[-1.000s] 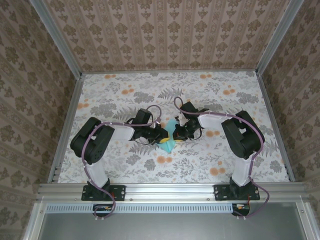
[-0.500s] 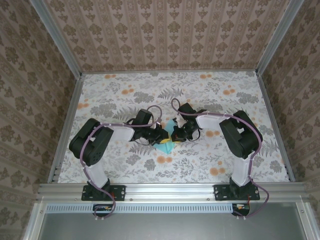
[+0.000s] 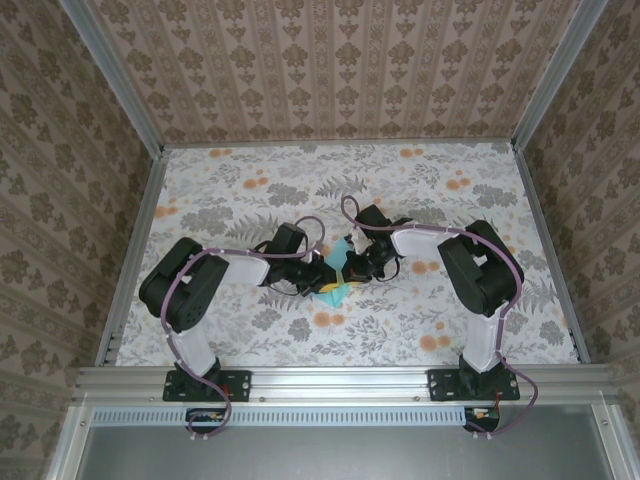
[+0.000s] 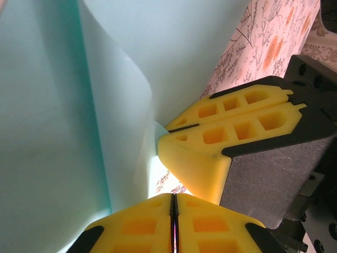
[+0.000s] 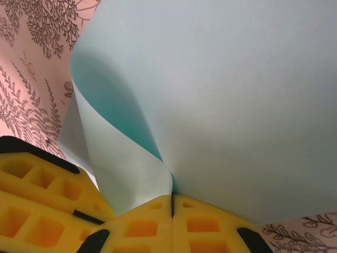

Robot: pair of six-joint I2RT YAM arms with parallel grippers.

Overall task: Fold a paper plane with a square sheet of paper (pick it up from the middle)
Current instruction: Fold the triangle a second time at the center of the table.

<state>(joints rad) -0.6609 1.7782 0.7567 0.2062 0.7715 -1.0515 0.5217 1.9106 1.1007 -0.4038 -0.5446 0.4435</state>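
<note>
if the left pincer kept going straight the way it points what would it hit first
Probably the right pincer: its yellow fingers lie directly ahead of the left pincer's tips, seemingly almost touching. The square sheet of paper curls just beside that line.

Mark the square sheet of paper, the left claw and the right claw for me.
square sheet of paper [image 5: 237, 89]: right wrist view, its broad flat face.
left claw [image 4: 174, 199]: left wrist view, where its yellow fingertips nearly meet.
right claw [image 5: 172, 200]: right wrist view, where its yellow fingertips meet.

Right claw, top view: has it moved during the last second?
Yes: the right claw shifted slightly left, away from the table's right rail.
</note>
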